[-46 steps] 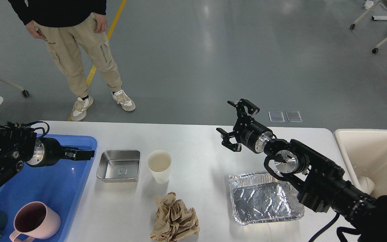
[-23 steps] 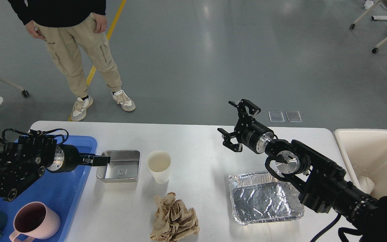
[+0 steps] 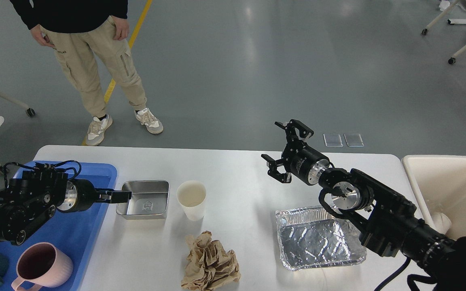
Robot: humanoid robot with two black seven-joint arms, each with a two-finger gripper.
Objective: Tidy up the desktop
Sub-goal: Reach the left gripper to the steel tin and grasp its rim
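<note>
The white table point(image 3: 237, 169) stretched across the room in front of the robot, a blue tray point(image 3: 75, 226) on its left end and a cream bin point(image 3: 451, 178) at its right. The left hand point(image 3: 119, 197) reached over the left rim of a small steel pan point(image 3: 143, 199); seen side-on and dark, its fingers could not be told apart, nor whether they gripped the rim. The right hand point(image 3: 289, 150) hung above the table's far side with its fingers spread wide, holding nothing. Beside the pan stood a white paper cup point(image 3: 191, 199), with a wad of crumpled brown paper point(image 3: 210, 262) nearer the robot and a foil tray point(image 3: 318, 238) to the right. A pink mug point(image 3: 43, 266) sat in the blue tray.
</note>
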